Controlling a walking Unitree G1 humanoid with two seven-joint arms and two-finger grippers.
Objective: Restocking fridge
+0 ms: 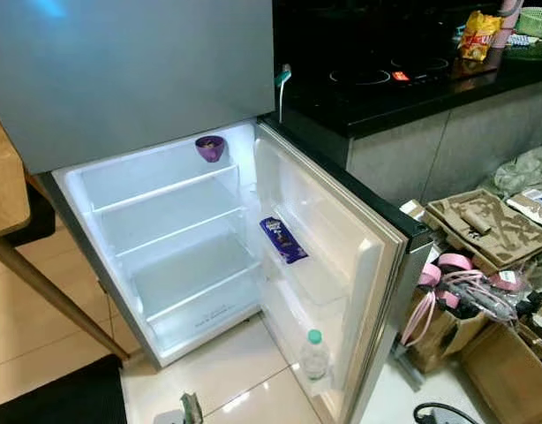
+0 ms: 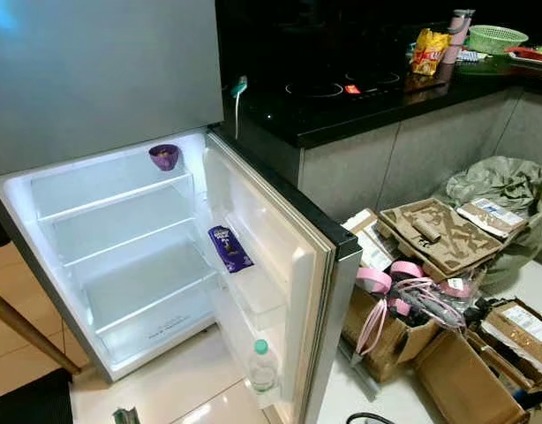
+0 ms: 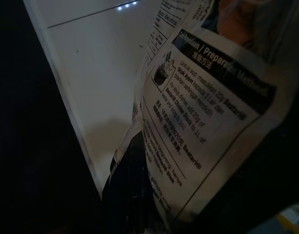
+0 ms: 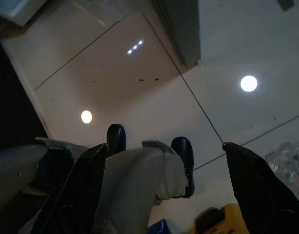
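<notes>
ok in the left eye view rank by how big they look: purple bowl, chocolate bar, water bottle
1. Water bottle, though it sits nearest the camera, which may inflate it.
2. Chocolate bar.
3. Purple bowl, farthest back, so perhaps understated.

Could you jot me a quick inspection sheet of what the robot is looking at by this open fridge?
Surface: glossy tiled floor; fridge door open, shelves mostly bare.
Job's things: purple bowl on the top shelf; purple packet and water bottle in the door racks; printed packet close before the left wrist camera.
Clutter: cardboard boxes and pink tape rolls on the floor right of the fridge.
Grippers: right gripper open, over the floor.
Cables: black cable on the floor.
Surroundings: dark counter with cooktop, snack bag, green basket.
</notes>
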